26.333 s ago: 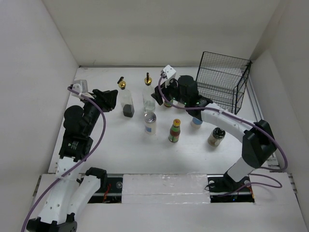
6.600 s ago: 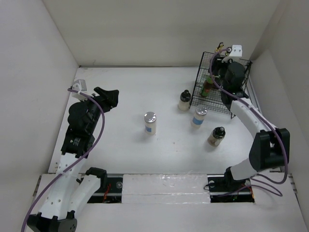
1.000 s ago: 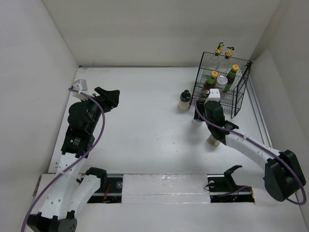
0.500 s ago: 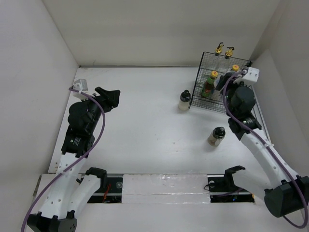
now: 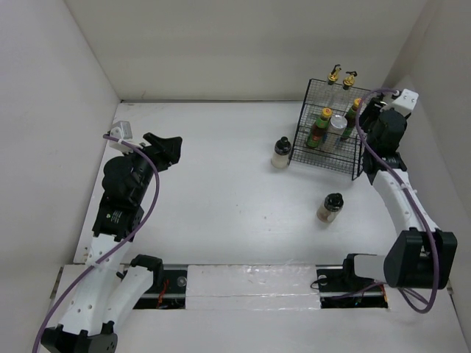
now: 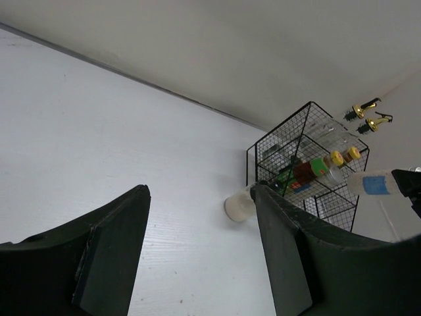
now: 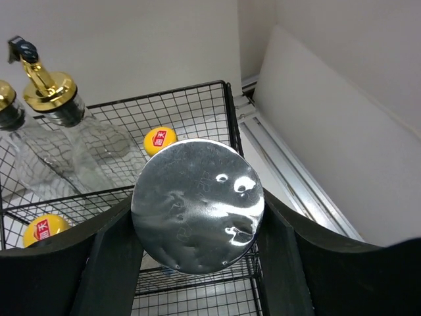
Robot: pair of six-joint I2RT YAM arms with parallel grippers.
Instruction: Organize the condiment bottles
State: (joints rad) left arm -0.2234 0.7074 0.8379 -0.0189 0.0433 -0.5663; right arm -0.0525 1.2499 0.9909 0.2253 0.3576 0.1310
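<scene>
Right hand (image 7: 197, 224) pinches the short silver-lidded glass jar with a blue label (image 7: 197, 204) by its sides, in the air over the right end of the black wire basket (image 7: 197, 87). The left hand (image 6: 197, 250) hangs spread and empty over the white desk (image 6: 99, 131). The jar is probably rigid, slick and breakable, best gripped firmly on the body below the lid; its long axis looks upright, lid up, like the clear gold-spouted bottles (image 7: 52, 95) beyond.
</scene>
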